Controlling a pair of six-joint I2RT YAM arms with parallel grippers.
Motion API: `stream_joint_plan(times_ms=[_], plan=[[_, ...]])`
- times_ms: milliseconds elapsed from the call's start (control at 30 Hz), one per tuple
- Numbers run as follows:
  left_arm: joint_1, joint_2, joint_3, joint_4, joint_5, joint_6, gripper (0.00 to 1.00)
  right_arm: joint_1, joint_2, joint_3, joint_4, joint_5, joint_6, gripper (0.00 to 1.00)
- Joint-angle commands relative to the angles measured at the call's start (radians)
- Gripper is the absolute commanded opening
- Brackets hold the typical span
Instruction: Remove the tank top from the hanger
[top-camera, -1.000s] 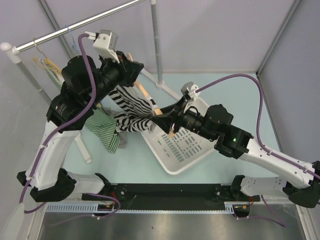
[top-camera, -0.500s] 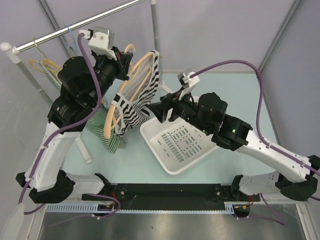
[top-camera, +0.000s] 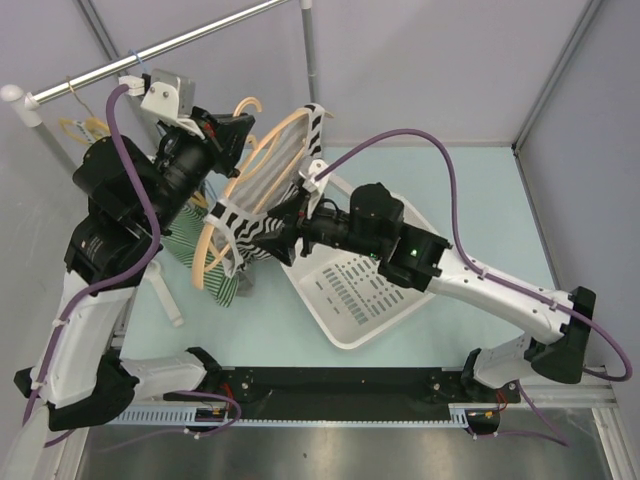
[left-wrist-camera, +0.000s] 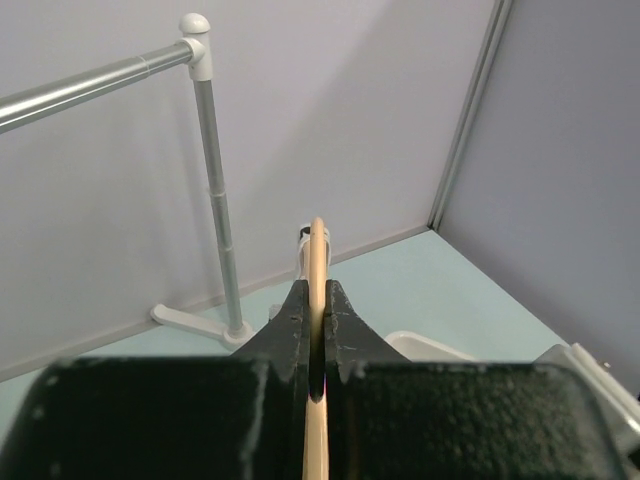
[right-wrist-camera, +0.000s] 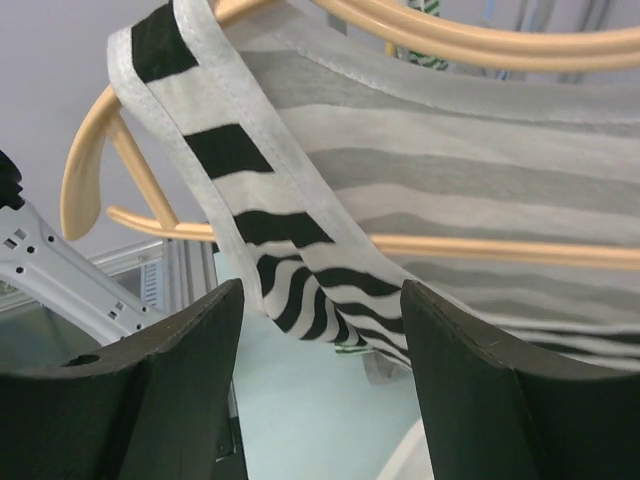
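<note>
A black-and-white striped tank top (top-camera: 268, 205) hangs on a wooden hanger (top-camera: 262, 150) held up over the table's left half. My left gripper (top-camera: 232, 130) is shut on the hanger's thin wooden bar (left-wrist-camera: 316, 262), which runs between its fingers. My right gripper (top-camera: 272, 225) is open and reaches from the right to the garment's lower part. In the right wrist view a striped strap (right-wrist-camera: 262, 215) and the hanger (right-wrist-camera: 90, 160) hang just beyond the open fingers (right-wrist-camera: 190, 360), apart from them.
A white slotted basket (top-camera: 362, 285) lies on the table under my right arm. A clothes rail (top-camera: 160, 48) with its upright (top-camera: 312, 90) stands at the back left, with other hangers (top-camera: 80, 128) on it. A green-striped garment (top-camera: 215, 262) hangs at the left.
My left gripper has lifted the hanger up and tilted it, so the tank top now hangs spread. My right gripper has let go of the garment, opened and moved left toward it.
</note>
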Motion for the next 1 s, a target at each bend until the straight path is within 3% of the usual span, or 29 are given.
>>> stream_joint_plan(times_ms=[0,433,467,567,633,700,733,967], plan=[[0.002,-0.006,0.004,0.070,0.022,-0.043,0.00,0.014,0.046,0.089,0.127,-0.093,-0.014,0.69],[0.000,-0.015,-0.013,0.072,0.002,-0.049,0.00,0.032,0.129,0.168,0.176,-0.111,-0.014,0.52],[0.002,-0.015,-0.013,0.070,0.006,-0.051,0.00,0.034,0.135,0.174,0.174,-0.107,-0.011,0.42],[0.002,-0.017,-0.011,0.070,-0.004,-0.048,0.00,0.040,0.138,0.185,0.170,-0.088,-0.004,0.26],[0.002,-0.017,-0.016,0.069,-0.011,-0.042,0.00,0.054,0.132,0.185,0.145,-0.045,-0.022,0.23],[0.000,-0.017,-0.019,0.067,-0.030,-0.032,0.00,0.072,0.123,0.189,0.105,0.014,-0.037,0.11],[0.000,-0.017,-0.019,0.067,-0.037,-0.029,0.00,0.078,0.120,0.191,0.095,0.030,-0.043,0.00],[0.002,-0.023,-0.073,0.102,-0.097,-0.012,0.00,0.131,0.074,0.192,0.045,0.091,-0.039,0.00]])
